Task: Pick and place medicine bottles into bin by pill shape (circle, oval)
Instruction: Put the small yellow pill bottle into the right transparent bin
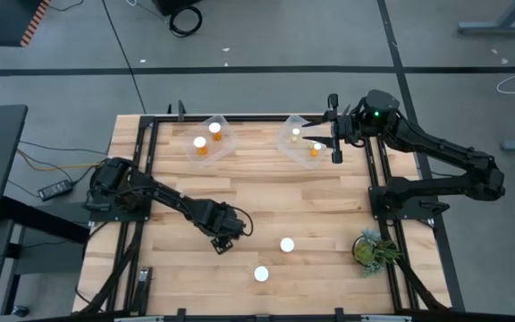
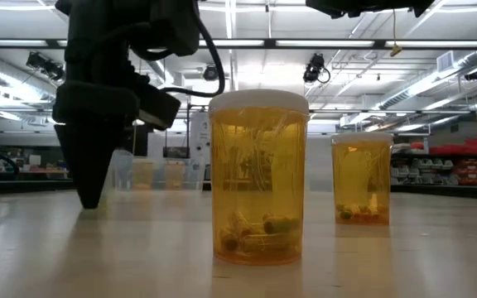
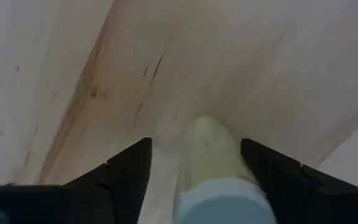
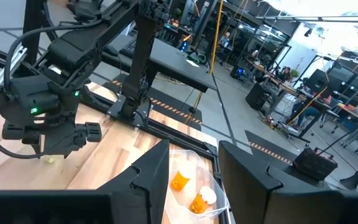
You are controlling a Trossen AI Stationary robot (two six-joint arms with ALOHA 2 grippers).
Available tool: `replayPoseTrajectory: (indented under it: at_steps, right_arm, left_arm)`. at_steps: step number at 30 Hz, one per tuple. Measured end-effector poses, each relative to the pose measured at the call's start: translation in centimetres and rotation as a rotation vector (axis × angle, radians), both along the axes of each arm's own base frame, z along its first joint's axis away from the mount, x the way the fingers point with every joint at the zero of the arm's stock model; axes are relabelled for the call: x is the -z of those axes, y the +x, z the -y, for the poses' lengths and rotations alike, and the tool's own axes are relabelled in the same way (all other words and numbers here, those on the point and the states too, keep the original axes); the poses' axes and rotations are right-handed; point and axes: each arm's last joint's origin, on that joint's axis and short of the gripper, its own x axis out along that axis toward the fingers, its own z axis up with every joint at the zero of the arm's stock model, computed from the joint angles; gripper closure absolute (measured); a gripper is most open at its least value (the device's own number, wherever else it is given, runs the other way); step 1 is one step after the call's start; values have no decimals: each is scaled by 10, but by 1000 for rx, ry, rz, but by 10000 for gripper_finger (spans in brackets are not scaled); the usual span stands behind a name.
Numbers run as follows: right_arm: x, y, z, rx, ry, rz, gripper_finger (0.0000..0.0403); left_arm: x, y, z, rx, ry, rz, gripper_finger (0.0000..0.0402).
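Bins: two clear bins stand at the far edge of the table [image 1: 240, 192]. The left bin [image 1: 226, 139] holds two bottles [image 1: 202, 145]. The right bin [image 1: 286, 148] also holds two bottles [image 1: 315, 149].
Done: four of the seven bottles appear sorted, judging from the overhead view.
Left to do: three bottles remain outside the bins. Two stand loose on the near part of the table, one [image 1: 287, 244] nearer the middle and one [image 1: 261, 274] closer to the front edge. The low view shows both upright, with pills at the bottom.
Third bottle: it [image 3: 213, 168] lies between the fingers of the left claw [image 1: 223, 240], seen in the left wrist view as a pale amber body with a white cap. From overhead the claw hides it.
Left claw, place: down at the table surface, left of the two loose bottles and well apart from both bins.
Left claw, state: the fingers [image 3: 129, 165] stand fairly wide on either side of the bottle. A gap shows on at least one side, so a firm grip is not confirmed.
Step in hand: judged to be the grasp of the fifth bottle.
Right claw: it [image 1: 333, 134] hovers just beside the right bin, over the far right of the table. Its fingers [image 4: 154, 168] stand apart with nothing between them.
Other items: a green plant [image 1: 371, 249] sits at the near right, clear of the work.
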Motion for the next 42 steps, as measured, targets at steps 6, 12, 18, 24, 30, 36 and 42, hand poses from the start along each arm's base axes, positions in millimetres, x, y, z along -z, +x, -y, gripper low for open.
replayPoseTrajectory:
  at_steps: [6,12,18,24,30,36,42]
  right_arm:
    - [0,0,0,0,0,1,256]
    - [0,0,0,0,0,3,256]
    - [0,0,0,0,-1,4,256]
    - [-1,0,0,0,-2,10,256]
    - [-2,0,0,1,12,18,256]
    - [-2,0,0,3,33,18,256]
    - [-2,0,0,5,62,20,256]
  left_arm:
    - [2,0,0,2,-8,15,198]
    - [1,1,0,8,-9,21,251]
    - [-8,10,-1,49,-15,57,301]
    - [-22,24,-18,94,-12,93,298]
    - [-37,42,-57,149,2,147,288]
    - [-51,55,-112,163,12,198,294]
    - [-69,74,-155,241,55,228,294]
